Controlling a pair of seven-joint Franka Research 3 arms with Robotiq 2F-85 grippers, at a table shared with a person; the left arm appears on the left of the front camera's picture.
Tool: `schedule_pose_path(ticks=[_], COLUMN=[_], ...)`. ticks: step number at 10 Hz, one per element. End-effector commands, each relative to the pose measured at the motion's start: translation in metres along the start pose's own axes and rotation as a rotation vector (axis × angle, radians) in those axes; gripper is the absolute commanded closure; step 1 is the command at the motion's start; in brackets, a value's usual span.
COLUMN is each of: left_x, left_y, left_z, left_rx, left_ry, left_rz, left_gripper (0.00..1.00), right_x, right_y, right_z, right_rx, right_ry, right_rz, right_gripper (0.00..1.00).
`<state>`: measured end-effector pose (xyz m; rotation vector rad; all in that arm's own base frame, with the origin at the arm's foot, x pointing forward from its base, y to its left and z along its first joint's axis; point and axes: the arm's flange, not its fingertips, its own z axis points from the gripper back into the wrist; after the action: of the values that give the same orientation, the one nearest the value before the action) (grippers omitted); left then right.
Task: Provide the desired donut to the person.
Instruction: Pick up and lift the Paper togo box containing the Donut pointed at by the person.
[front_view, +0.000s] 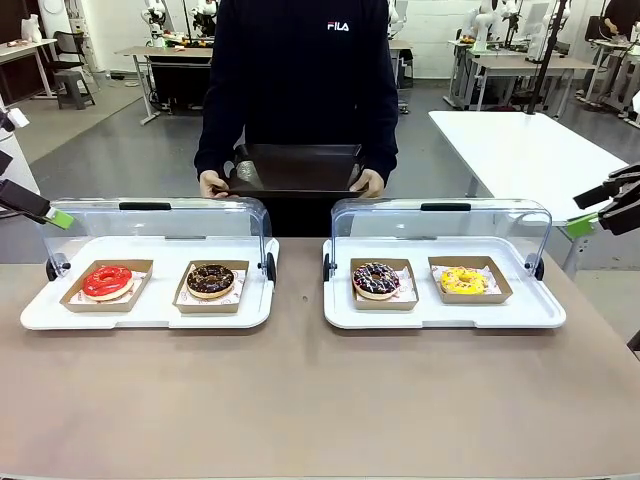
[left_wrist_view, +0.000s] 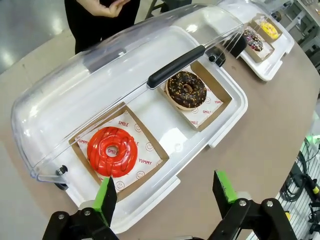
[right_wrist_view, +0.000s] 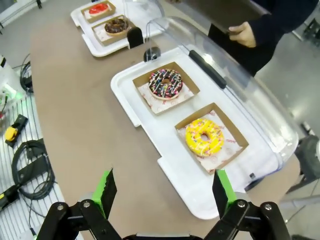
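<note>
A lab of work tables lies behind the brown table (front_view: 300, 400), where the person (front_view: 300, 90) stands holding a dark tray (front_view: 297, 165). With lids up, the left display case (front_view: 40, 318) holds a red donut (front_view: 107, 281) and a chocolate donut (front_view: 210, 280), and the right display case (front_view: 545, 318) holds a sprinkled donut (front_view: 376, 280) and a yellow donut (front_view: 464, 281); I cannot tell which is wanted. They look soft, sticky and light, so the stiff cardboard tray (front_view: 75, 297) rim is the safer hold. The left gripper (left_wrist_view: 167, 192) and right gripper (right_wrist_view: 165, 192) gape empty.

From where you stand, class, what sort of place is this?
Probably a robotics lab staged as a donut counter: the left gripper and right gripper flank two domed display cases of donuts, with work tables beyond the person.
</note>
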<state>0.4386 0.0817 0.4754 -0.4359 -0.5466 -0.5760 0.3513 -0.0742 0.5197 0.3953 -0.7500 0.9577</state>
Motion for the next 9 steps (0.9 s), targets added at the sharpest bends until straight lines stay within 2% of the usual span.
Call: schedule_pose_path(ticks=[1,5,9], left_x=[-0.002,-0.013,-0.015], left_y=[0.005,0.011,0.01], left_z=[0.01,0.029,0.035], left_rx=[-0.044,-0.031,-0.029], left_ry=[-0.037,-0.115,-0.151], left_rz=[-0.068,-0.149,-0.195], left_gripper=[0.0,0.0,0.0], right_x=[-0.002,-0.006,-0.009], right_y=[0.003,0.002,0.003], right_z=[0.008,0.015,0.015], right_rx=[0.041,0.085,0.104], right_ry=[-0.035,-0.07,-0.107], right_rz=[0.028,0.057,0.096], right_gripper=[0.0,0.0,0.0])
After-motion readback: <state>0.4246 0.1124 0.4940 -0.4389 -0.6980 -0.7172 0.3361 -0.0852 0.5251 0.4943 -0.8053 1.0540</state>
